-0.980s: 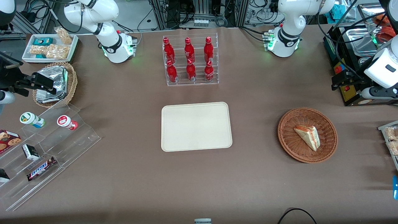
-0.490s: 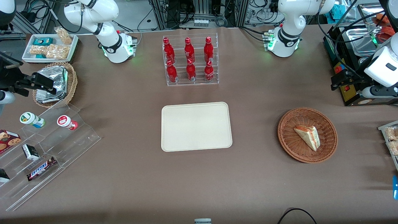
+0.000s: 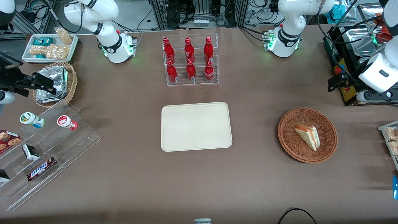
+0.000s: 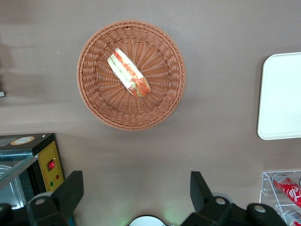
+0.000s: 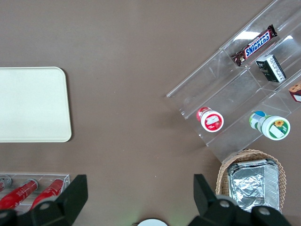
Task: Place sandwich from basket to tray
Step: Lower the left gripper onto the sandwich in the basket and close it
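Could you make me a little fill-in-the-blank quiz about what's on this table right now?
1. The sandwich lies in the ____.
2. The cream tray holds ____.
3. The rack farther from the camera than the tray holds ____ red bottles.
4. The gripper, above the table beside the basket, has its fingers ____.

Missing words: basket; nothing; six; open

Six red bottles (image 3: 189, 59) stood in a clear rack (image 3: 190, 81). Toward the parked arm's end, a pale basket (image 3: 72, 81) held foil packs (image 3: 51, 84), near a white snack tray (image 3: 74, 46) and a clear stepped stand (image 3: 77, 137) with cups and a Snickers bar (image 3: 41, 168).
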